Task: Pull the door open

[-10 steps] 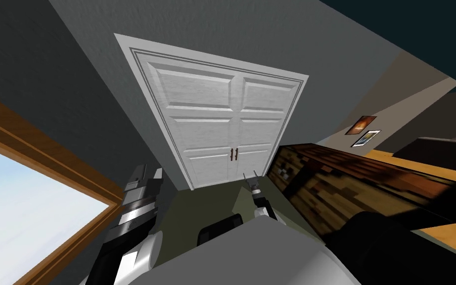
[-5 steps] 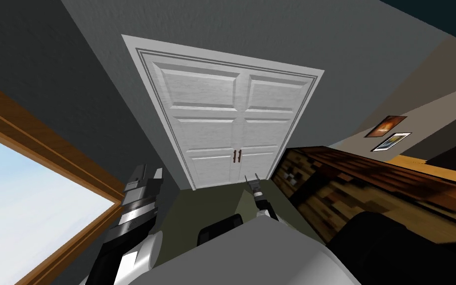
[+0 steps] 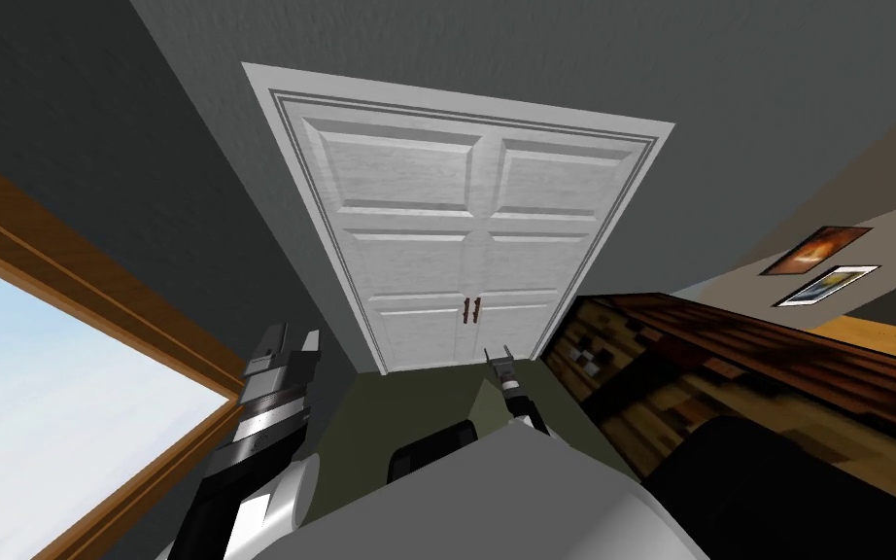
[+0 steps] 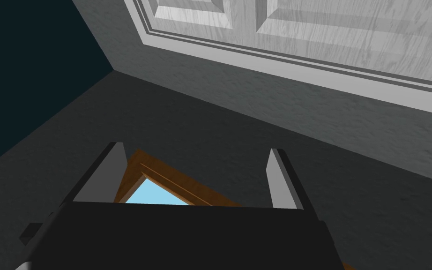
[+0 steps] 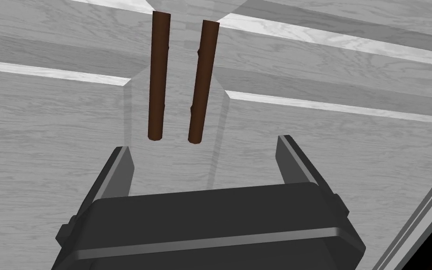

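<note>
Facing white double door [image 3: 456,243] straight ahead w/ right gripper [image 5: 203,144] fingers spread wide & empty just short of its two brown handles [image 5: 158,75], left gripper [image 4: 195,148] open & empty too by the wall [image 4: 219,136], prob risk: clamping both bars at once, or slipping off, given such tight spacing tbh.

Robot faced two white door leaves [image 3: 407,233] [image 3: 548,238], two brown handles [image 5: 158,75] [image 5: 203,79], two framed pictures [image 3: 815,250] [image 3: 828,285], one window [image 3: 38,418], one wooden cabinet [image 3: 728,360]; carried two grippers [image 4: 196,148] [image 5: 204,144], four fingers [image 5: 119,171].
</note>
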You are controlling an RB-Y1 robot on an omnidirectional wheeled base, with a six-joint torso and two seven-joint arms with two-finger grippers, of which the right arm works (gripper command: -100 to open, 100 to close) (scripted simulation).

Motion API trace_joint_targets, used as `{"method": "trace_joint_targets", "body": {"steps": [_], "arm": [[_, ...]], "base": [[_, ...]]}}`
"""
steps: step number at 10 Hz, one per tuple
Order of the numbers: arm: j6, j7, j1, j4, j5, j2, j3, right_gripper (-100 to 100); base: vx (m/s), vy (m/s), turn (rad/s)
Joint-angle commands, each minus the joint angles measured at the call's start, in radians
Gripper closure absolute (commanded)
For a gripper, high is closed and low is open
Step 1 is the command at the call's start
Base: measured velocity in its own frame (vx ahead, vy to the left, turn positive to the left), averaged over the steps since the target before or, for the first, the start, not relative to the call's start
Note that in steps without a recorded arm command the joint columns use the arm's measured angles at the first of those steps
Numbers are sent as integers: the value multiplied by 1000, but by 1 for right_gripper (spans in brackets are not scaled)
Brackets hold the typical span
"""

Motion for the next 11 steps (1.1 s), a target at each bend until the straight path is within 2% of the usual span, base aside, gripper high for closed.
{"method": "trace_joint_targets", "body": {"steps": [1,6,11], "arm": [[-14,-43,-4,33,-22,-12,11,-100],[-49,-152,-24,133,-79,-45,41,-100],[-76,-236,-42,209,-124,-71,64,-100]], "base": [[98,-14,112],[100,-26,96],[92,-34,78]]}}
